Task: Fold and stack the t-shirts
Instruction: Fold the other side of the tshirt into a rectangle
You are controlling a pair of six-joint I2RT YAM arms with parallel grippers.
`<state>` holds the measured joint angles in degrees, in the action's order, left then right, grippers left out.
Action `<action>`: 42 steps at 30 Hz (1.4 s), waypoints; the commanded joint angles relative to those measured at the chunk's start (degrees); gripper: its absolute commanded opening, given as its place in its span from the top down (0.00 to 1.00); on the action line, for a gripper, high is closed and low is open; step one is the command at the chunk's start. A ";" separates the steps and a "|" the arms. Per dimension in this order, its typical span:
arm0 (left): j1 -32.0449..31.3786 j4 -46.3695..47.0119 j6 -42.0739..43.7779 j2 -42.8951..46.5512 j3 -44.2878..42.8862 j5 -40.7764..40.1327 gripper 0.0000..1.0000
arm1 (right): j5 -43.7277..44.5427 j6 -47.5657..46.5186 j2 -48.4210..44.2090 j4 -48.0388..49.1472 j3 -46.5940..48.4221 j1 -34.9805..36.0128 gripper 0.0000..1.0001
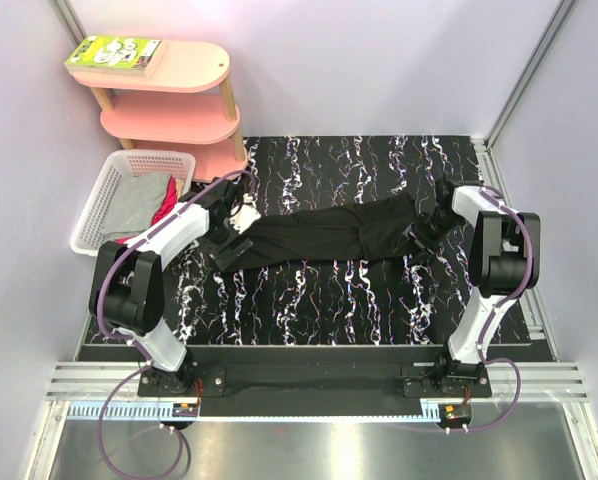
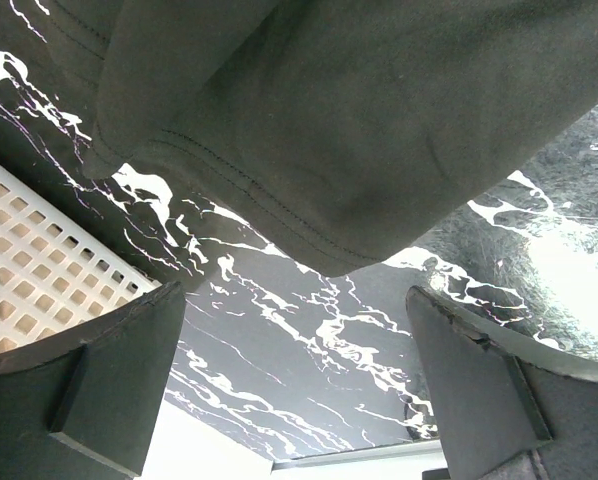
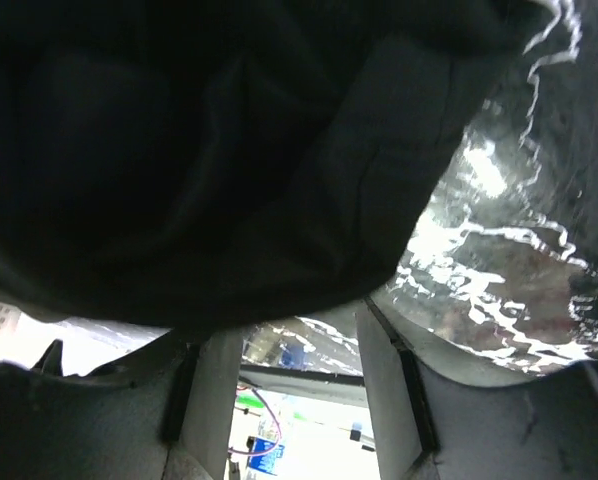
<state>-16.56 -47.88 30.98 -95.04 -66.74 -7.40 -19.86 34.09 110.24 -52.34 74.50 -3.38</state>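
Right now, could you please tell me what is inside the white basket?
A grey t-shirt and a red one lie in the white basket; anything beneath them is covered.

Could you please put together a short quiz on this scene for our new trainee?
1. True or false: the left claw is open.
2. Short answer: what lies on top of the pink shelf?
3. Pick one: where are the grey cloth and the red cloth? A, in the left claw; B, in the white basket; C, on the pink shelf.

Key
1. True.
2. A green book.
3. B.
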 commanded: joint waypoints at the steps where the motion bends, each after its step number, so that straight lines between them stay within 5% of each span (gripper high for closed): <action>1: -0.05 0.77 -0.66 2.85 0.38 0.72 0.01 | 2.45 -0.78 1.47 1.80 2.58 -0.05 0.48; 13: -0.05 0.68 -0.66 2.67 0.38 1.42 0.01 | 4.56 -0.78 3.94 3.03 5.83 -0.05 0.72; 19: -0.05 0.77 -1.01 2.67 1.17 2.30 0.01 | 4.04 -0.78 2.62 3.03 6.10 -0.05 0.98; 25: -0.05 1.12 -0.92 2.58 1.61 2.74 0.01 | 2.45 -0.07 -4.23 2.59 2.41 -0.05 1.00; 26: -0.05 1.21 -0.92 2.41 1.53 2.91 0.01 | 2.80 -0.33 -5.28 2.68 1.36 -0.05 0.98; 28: -0.05 1.21 -1.19 2.32 1.44 3.27 0.01 | 3.33 -0.95 -5.12 2.59 1.00 -0.05 0.64; 31: -0.05 1.12 -1.28 2.06 1.44 3.36 0.01 | 3.77 -2.18 -3.72 2.41 0.56 -0.05 0.47; 42: 0.03 1.12 -1.01 3.90 2.23 2.30 0.01 | 4.74 -2.71 3.93 3.38 2.58 -0.05 0.41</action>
<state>-16.56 -47.81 30.11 -94.17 -64.79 -5.37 -16.03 32.21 111.13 -49.25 75.09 -3.38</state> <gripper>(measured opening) 0.987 0.591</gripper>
